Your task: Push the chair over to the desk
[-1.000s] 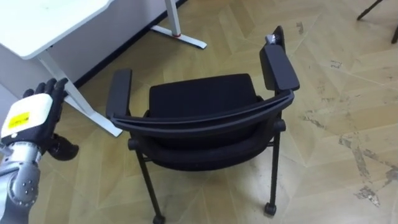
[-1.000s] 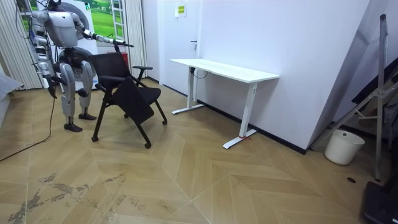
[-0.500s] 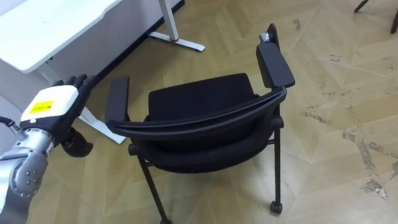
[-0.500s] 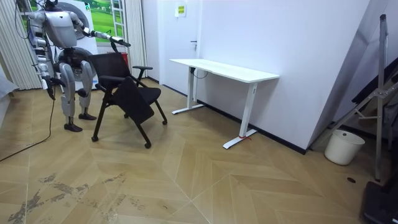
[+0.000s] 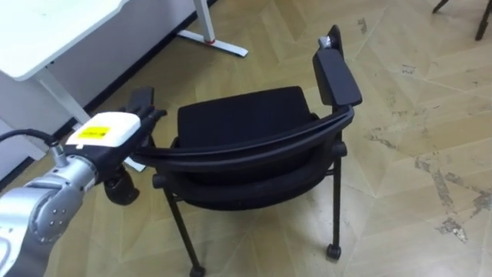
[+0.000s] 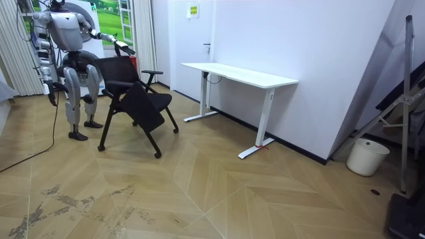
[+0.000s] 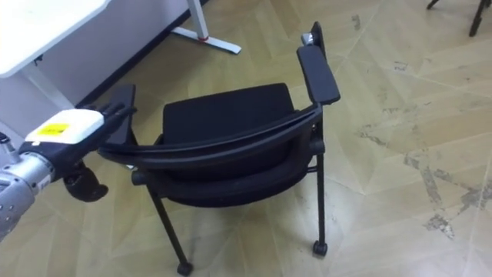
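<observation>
Black in seat, back and armrests, the chair [image 5: 238,123] stands on its thin legs on the wooden herringbone floor [image 5: 415,192], just beside the white desk [image 5: 54,31]. Its backrest [image 5: 254,151] is the side nearest to the robot, and its seat faces away from it. The right armrest [image 5: 337,75] is free. The left hand [image 5: 104,137] lies at the left end of the backrest, where the left armrest [image 5: 143,98] begins. Its fingers [image 5: 147,118] are straight and close together across this armrest, not curled around it, and the dark thumb [image 5: 119,188] hangs under the hand. In the room view the robot stands upright behind the chair, at the room view's left, with the left arm stretched forward to it. The right hand [image 6: 51,93] hangs beside the body, and its state cannot be told from there.
</observation>
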